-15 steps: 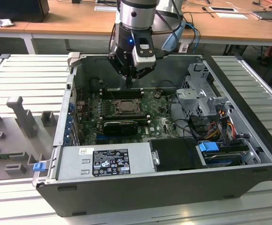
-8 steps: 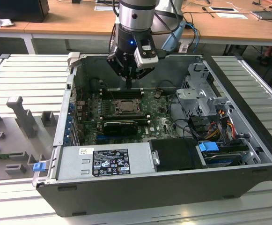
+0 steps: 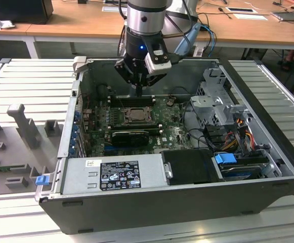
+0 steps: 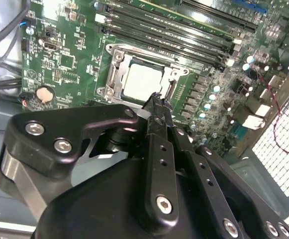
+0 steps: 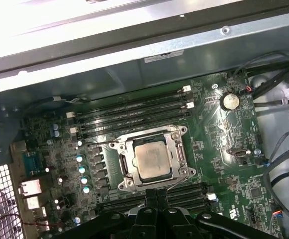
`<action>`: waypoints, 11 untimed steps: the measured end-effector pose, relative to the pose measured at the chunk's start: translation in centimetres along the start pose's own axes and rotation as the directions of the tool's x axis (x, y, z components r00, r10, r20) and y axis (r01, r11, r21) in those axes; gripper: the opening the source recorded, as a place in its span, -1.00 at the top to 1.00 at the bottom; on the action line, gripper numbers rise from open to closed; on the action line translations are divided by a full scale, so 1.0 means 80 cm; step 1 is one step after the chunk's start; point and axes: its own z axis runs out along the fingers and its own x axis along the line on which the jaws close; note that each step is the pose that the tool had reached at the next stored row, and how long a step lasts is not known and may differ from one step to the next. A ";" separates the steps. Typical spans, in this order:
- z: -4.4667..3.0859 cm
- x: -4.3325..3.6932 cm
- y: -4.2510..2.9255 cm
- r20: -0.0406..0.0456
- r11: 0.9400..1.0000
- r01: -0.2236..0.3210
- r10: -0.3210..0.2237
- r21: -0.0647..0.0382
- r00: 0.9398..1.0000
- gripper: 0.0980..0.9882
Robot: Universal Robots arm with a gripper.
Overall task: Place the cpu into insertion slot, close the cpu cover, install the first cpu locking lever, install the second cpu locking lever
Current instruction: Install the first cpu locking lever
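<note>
Fingers (image 4: 159,144) of the black gripper (image 3: 139,90) meet tip to tip, empty. In the open dark grey computer case (image 3: 152,202), on the green motherboard (image 3: 172,134), the silver metal cpu cover (image 5: 180,158) lies flat around the pale square cpu (image 5: 153,162). It sits face-up, with no long axis, in the dark-framed insertion slot (image 3: 123,117), at six o'clock from the gripper in the exterior view.

Your arm (image 3: 145,15) ends in a round silver-grey segment, and under it you see a black collar with a small blue light (image 3: 141,48). A white box (image 3: 157,57) is mounted on the side of this collar, and a light blue cable (image 3: 191,33) runs beside it. The gripper (image 3: 139,90) is matte black. In the second wrist view you can see its broad links, with round silver screws (image 4: 35,128) and hex socket screws (image 4: 165,203). The fingers (image 4: 156,149) are narrow black bars.
</note>
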 end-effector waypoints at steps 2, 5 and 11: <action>0.0002 0.000 0.0000 0.000 1.000 0.030 -0.030 0.000 1.000 0.98; 0.0004 0.000 0.0000 -0.001 0.996 0.088 -0.088 0.002 0.996 0.98; 0.0006 0.000 0.0000 -0.002 0.983 0.181 -0.181 0.004 0.983 0.98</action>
